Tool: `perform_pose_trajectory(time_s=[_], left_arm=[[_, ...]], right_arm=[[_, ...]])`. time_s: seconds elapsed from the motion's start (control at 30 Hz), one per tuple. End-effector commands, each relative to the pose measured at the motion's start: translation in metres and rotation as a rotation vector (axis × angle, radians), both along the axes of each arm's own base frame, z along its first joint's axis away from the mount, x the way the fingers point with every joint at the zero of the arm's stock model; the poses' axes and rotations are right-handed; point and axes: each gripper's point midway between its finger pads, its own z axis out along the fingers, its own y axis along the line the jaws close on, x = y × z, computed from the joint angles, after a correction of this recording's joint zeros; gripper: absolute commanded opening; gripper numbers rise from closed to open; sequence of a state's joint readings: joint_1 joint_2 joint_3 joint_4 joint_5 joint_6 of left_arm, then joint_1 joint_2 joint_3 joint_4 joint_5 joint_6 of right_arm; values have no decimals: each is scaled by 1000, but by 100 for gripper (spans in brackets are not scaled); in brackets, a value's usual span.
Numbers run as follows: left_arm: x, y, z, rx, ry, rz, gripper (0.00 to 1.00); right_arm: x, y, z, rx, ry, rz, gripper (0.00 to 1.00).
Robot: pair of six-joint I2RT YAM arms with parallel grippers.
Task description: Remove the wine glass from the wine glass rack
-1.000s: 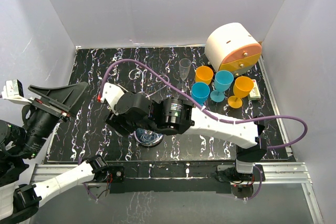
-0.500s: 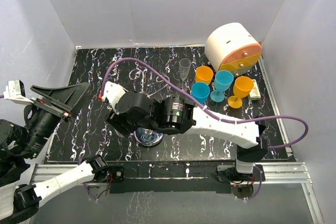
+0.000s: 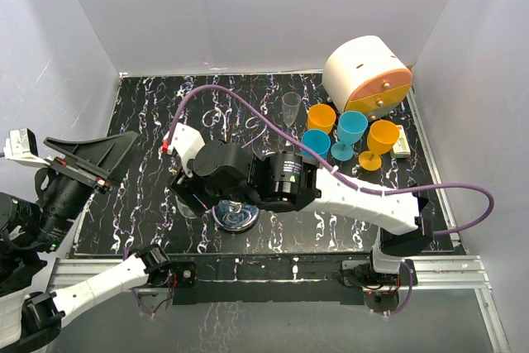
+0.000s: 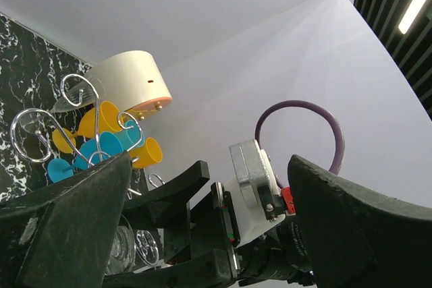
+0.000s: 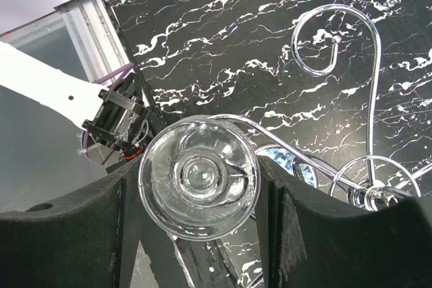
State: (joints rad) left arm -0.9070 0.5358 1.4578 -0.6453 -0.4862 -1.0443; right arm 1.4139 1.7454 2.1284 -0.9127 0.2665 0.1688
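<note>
The wine glass rack (image 3: 236, 217) is a silver wire stand on a round shiny base near the table's front, mostly hidden under my right arm. Its curled arms show in the right wrist view (image 5: 368, 65) and the left wrist view (image 4: 34, 133). A clear wine glass (image 5: 199, 180) hangs upside down on a rack arm, its round foot facing the camera. My right gripper (image 5: 200, 187) is closed against both sides of it, left of the rack's post (image 5: 371, 197). My left gripper (image 3: 116, 159) is open and empty, raised at the far left, and looks toward the right wrist (image 4: 209, 160).
At the back right stand a clear glass (image 3: 291, 109), an orange cup (image 3: 321, 116), a blue cup (image 3: 315, 144), a blue goblet (image 3: 351, 128), an orange goblet (image 3: 383, 136), a cream round container (image 3: 366, 74) and a small box (image 3: 402, 146). White walls enclose the table.
My right wrist and forearm have risen a little, staying over the rack. The left arm has barely moved.
</note>
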Motion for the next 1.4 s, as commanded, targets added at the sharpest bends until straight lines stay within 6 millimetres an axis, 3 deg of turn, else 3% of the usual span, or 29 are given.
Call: perform_pose_trajectory(time_s=[0.0,0.33,0.63,0.77,0.8,0.9,1.23,1.37], left_arm=[[-5,2,13,-54,-53,-14,99],[-8,3,15,-66,-65,-24,99],[-8,5,13,-62,-60,-18,99],[-8,5,13,-62,-62,-17,99],[-8,5,13,-60,-61,-18,99],[-8,6,15,-59,-62,-16,99],[-9,6,17,-63,-68,-21,99],[-10,7,17,-62,-70,-20,99]], right_arm=[[1,7,66,244,-23,-18,21],[6,16,53,213,-25,-36,20],[13,10,39,162,-31,-82,20],[12,15,41,184,-24,-74,19],[12,23,29,161,-20,-71,19],[12,31,25,154,-13,-59,19],[27,24,49,268,9,-202,18],[22,23,61,317,30,-182,18]])
